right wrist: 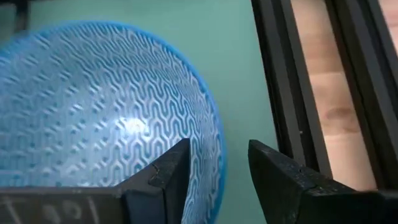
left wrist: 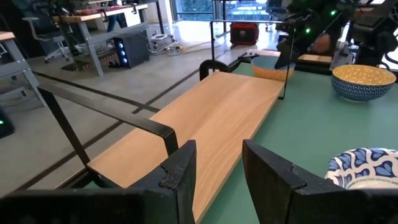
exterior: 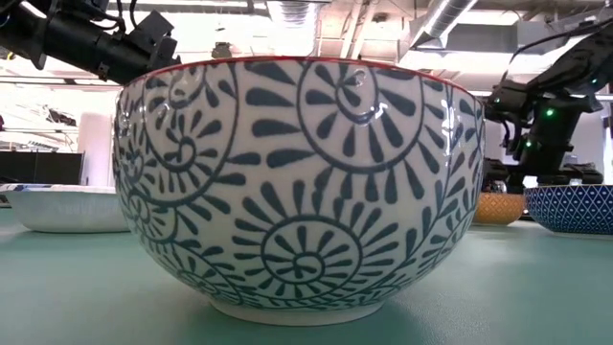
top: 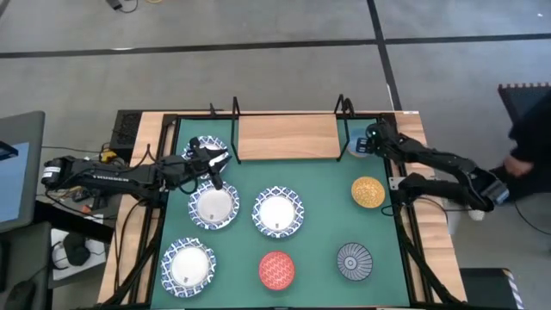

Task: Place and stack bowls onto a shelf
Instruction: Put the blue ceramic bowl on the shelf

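The wooden shelf (top: 288,136) in its black wire frame sits at the mat's far edge. My left gripper (top: 219,159) is open beside a white blue-rimmed bowl (top: 205,146), facing the shelf board (left wrist: 211,130) with nothing between its fingers (left wrist: 217,152). My right gripper (top: 368,138) is open over the light blue bowl (top: 358,147), right of the shelf. In the right wrist view its fingers (right wrist: 219,149) stand on either side of the bowl's rim (right wrist: 214,155); whether they touch it, I cannot tell.
On the green mat (top: 323,185) stand three more white blue-rimmed bowls (top: 213,207) (top: 277,213) (top: 189,265), the red bowl (top: 276,269), the grey striped bowl (top: 354,261) and the yellow bowl (top: 368,191). A person (top: 525,129) is at the right edge.
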{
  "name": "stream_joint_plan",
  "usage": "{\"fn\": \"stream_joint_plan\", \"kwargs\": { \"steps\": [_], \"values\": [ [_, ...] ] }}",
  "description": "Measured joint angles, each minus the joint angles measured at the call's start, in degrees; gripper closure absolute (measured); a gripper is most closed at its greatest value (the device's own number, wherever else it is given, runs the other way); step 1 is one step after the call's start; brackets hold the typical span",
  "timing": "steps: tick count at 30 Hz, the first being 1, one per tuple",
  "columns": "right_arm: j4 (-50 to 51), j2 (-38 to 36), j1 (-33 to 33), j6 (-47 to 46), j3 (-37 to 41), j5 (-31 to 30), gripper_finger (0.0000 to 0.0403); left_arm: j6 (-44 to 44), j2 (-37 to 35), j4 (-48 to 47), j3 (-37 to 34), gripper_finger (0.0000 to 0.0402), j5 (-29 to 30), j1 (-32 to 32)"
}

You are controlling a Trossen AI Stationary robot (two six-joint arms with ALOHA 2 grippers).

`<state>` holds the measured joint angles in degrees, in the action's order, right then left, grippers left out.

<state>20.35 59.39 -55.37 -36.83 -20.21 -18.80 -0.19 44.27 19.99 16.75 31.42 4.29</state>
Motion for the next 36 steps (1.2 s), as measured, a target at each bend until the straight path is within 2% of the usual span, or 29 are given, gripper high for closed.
{"fn": "stream_joint_plan", "kwargs": {
  "steps": [8, 15, 18, 25, 29, 32, 36],
  "values": [
    [-2.0, 3.7, 0.0, 0.9, -0.2, 0.7, 0.029, 0.0, 0.0, 0.0, 0.0, 0.0285, 0.0, 0.0],
    [-5.2, -0.3, 0.7, 2.8, -0.3, 1.0, 0.0357, -0.5, 0.0, 0.0, 0.0, 0.0285, -0.1, 0.0],
    [-3.7, -3.5, 1.0, 3.3, -1.2, -2.0, 0.0357, -0.6, 0.0, 0.0, 0.0, 0.0285, -0.1, 0.0],
    [2.6, -10.4, 5.5, 5.3, -9.2, -23.1, 0.0354, -0.7, 0.0, 0.0, 0.0, 0.0285, -0.1, 0.0],
    [-0.4, -12.8, 9.3, 10.2, -15.2, -31.5, 0.0353, -0.7, 0.0, 0.0, 0.0, 0.0285, -0.1, 0.0],
    [-7.6, -12.9, 12.1, 16.9, -18.8, -31.9, 0.0352, -0.7, 0.0, 0.0, 0.0, 0.0285, -0.1, 0.0],
    [-18.1, -10.0, 15.5, 23.0, -22.5, -25.0, 0.0352, -0.6, 0.0, 0.0, 0.0, 0.0285, -0.1, 0.0]
  ]
}}
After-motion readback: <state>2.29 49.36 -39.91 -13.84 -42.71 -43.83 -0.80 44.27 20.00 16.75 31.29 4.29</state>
